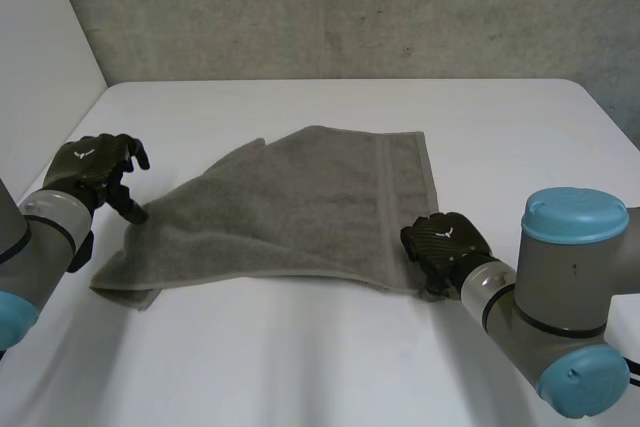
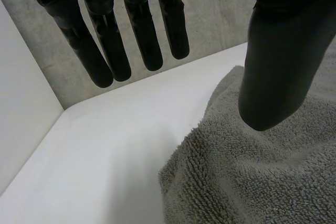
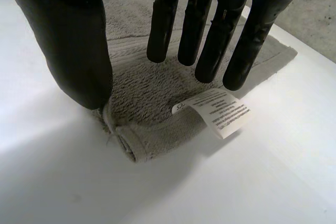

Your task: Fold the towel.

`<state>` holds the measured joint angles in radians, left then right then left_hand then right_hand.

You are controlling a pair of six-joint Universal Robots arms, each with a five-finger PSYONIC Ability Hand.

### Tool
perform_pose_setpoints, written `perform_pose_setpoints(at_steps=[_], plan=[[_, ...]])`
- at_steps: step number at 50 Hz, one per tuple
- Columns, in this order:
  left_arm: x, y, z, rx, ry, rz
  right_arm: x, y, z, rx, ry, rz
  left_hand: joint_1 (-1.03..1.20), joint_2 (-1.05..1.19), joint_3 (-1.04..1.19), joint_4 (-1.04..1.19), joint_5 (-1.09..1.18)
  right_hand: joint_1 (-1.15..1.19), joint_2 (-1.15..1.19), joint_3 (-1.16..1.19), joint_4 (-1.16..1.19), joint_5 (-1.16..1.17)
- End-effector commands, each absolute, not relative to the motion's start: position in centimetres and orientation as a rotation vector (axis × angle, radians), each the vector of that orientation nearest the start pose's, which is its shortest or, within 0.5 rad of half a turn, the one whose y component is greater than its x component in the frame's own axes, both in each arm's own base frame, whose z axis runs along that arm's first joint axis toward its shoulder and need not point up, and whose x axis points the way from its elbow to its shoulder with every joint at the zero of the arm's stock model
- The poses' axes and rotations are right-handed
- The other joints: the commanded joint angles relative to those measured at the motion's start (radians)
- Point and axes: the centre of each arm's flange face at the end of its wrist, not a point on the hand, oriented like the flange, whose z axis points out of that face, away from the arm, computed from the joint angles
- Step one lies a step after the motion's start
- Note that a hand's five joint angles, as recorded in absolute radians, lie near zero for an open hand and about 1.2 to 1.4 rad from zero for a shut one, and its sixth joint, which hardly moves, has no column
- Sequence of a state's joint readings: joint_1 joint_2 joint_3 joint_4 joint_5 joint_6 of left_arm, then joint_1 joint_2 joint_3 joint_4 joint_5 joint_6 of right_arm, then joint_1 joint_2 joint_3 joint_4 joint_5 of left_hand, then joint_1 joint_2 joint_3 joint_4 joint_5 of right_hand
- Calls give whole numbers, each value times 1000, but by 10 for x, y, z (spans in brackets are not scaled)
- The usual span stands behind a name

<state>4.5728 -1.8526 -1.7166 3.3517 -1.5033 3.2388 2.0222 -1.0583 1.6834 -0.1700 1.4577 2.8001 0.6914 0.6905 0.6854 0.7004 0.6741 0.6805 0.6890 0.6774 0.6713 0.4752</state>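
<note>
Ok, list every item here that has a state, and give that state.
towel: lying on the table, left part loosely folded over, uneven.
left robot hand: open, fingers straight, thumb over the towel's left edge.
right robot hand: open, fingers straight above the towel's near right corner.
label: sticking out from that corner.

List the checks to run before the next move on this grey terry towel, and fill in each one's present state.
1. Left hand at the grey terry towel's left edge: ok.
2. Left hand gripping the towel: not ok, fingers straight, thumb over the cloth.
3. Right hand over the near right corner, by the white care label: ok.
4. Right hand gripping: not ok, fingers straight.
5. Towel lying flat: not ok, its left part is folded over and rumpled.
</note>
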Motion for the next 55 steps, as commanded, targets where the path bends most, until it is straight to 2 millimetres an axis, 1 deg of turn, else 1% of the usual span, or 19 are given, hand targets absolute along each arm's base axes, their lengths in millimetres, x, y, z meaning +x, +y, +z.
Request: perform_pose_setpoints(at_steps=[1,13,20,36,41,55], plan=[[-182,-311,195,364,2485,-2017,273,-239,120,-1068,2314,-1559,-102,-101,-96,-111,-259,-67,-76,-64,-58,-36],[-182,-310,194,365,2489,-2014,268,-229,123,-1089,2330,-1532,-102,-101,-96,-111,-259,-44,-52,-41,-34,-13],[-182,-310,194,367,2488,-2013,268,-227,123,-1111,2329,-1527,-102,-101,-96,-111,-259,-41,-49,-38,-31,-10],[-182,-310,194,365,2489,-2014,271,-239,125,-1099,2309,-1573,-102,-101,-96,-111,-259,-8,-17,-5,1,22],[-182,-310,194,367,2488,-2013,273,-244,121,-1098,2309,-1576,-102,-101,-96,-111,-259,27,18,30,36,58],[-182,-310,193,367,2490,-2011,274,-246,119,-1103,2310,-1567,-102,-101,-96,-111,-259,83,74,86,92,113]])
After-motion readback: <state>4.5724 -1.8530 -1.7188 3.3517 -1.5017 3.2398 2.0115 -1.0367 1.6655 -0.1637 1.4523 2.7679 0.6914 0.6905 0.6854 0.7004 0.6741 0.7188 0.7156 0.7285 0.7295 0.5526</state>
